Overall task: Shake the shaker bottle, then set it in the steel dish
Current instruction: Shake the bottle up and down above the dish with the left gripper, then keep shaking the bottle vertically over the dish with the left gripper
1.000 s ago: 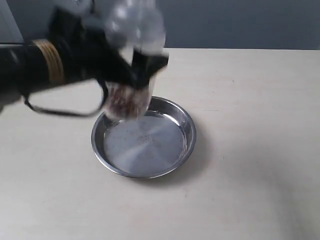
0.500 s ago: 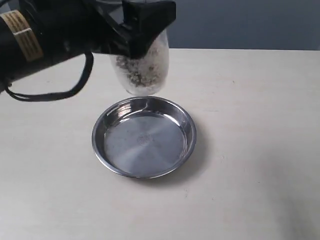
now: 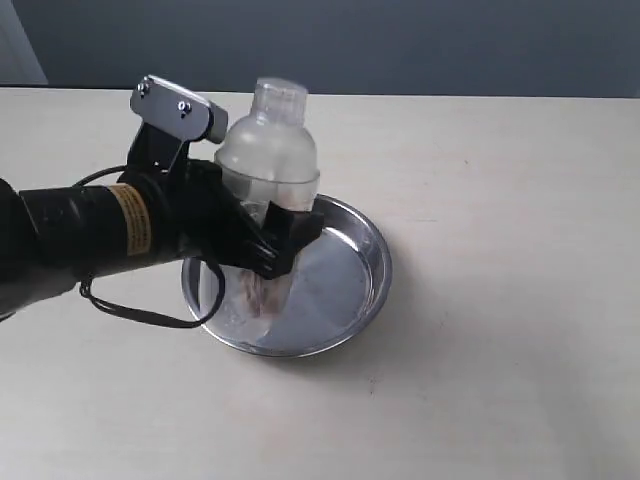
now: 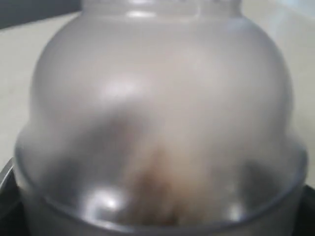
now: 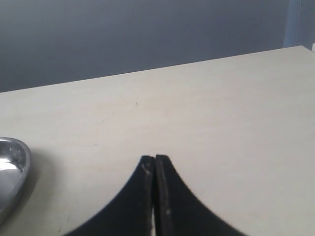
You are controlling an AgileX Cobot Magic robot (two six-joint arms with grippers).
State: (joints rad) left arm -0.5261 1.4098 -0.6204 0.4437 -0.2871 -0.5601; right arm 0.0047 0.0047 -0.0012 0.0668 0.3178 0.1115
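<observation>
The shaker bottle [image 3: 268,150] stands upright with its frosted dome and small cap on top, brown beans showing low in its clear body. My left gripper [image 3: 268,248] is shut on its lower body, and the bottle's base is over the steel dish [image 3: 362,262]; whether it touches the dish floor I cannot tell. In the left wrist view the frosted dome of the shaker bottle [image 4: 157,108] fills the picture and hides the fingers. My right gripper [image 5: 155,158] is shut on nothing above bare table, with the steel dish rim [image 5: 17,164] off to one side.
The beige table [image 3: 500,330] spreads around the dish. A dark grey wall [image 3: 420,45] runs behind its far edge. The left arm's black cable [image 3: 140,312] loops down beside the dish.
The left gripper has brought the bottle down from high above the dish, where it was blurred by motion, to lower over it; the beans are still a moving blur inside.
</observation>
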